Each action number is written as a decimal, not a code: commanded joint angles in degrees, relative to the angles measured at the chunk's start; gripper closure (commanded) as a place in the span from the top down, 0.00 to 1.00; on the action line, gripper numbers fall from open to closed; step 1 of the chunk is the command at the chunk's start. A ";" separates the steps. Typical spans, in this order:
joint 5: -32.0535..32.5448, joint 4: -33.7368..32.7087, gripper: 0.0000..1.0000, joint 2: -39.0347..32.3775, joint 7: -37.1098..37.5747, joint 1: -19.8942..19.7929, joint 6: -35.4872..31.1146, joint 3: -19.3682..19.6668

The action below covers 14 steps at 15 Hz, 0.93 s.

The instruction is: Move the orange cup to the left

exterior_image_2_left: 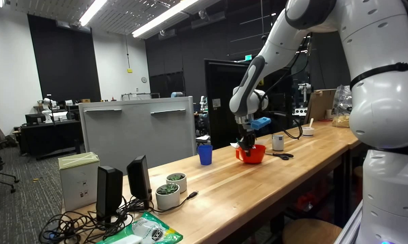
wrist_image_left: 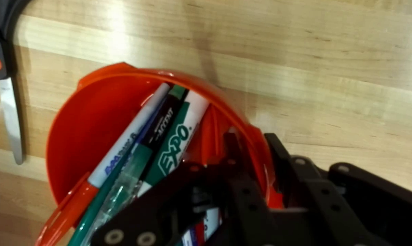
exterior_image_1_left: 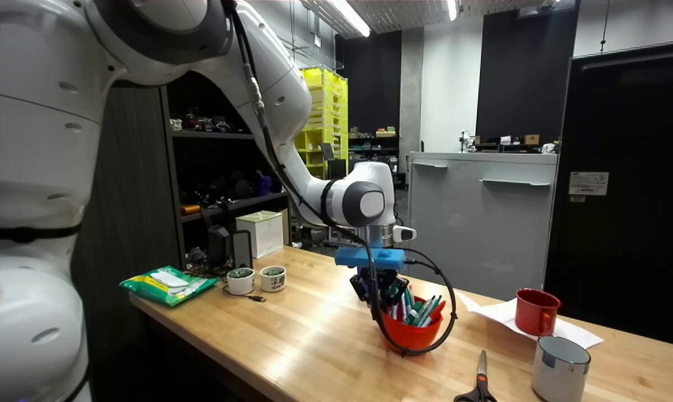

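where the orange cup [exterior_image_2_left: 257, 156] sits on the worktop [exterior_image_2_left: 224, 203], markers [wrist_image_left: 175, 147] inside, the claw [wrist_image_left: 251, 138] pinches its rim, one finger in, one out. scissors [exterior_image_1_left: 482, 379] near, apart. farther off: blue cup [exterior_image_2_left: 205, 155], white mug [exterior_image_1_left: 559, 373], red mug [exterior_image_1_left: 531, 312] on paper [exterior_image_1_left: 498, 314], two potted succulents [exterior_image_2_left: 168, 199] by speakers [exterior_image_2_left: 109, 191].
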<state>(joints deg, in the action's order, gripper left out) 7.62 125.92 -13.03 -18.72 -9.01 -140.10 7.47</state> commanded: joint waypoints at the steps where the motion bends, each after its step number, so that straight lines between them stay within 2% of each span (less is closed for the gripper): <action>1: 2.74 2.08 0.05 2.59 2.68 0.76 -1.59 0.08; 4: 7.31 3.07 0.00 3.85 7.19 1.89 -3.58 0.73; 8: 12.34 4.26 0.03 5.02 12.26 3.05 -5.11 0.87; 14: 14.41 6.94 0.03 8.30 14.78 4.18 -5.18 0.13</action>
<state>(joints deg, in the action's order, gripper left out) 20.43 129.09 -9.48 -5.45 -5.62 -144.80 7.68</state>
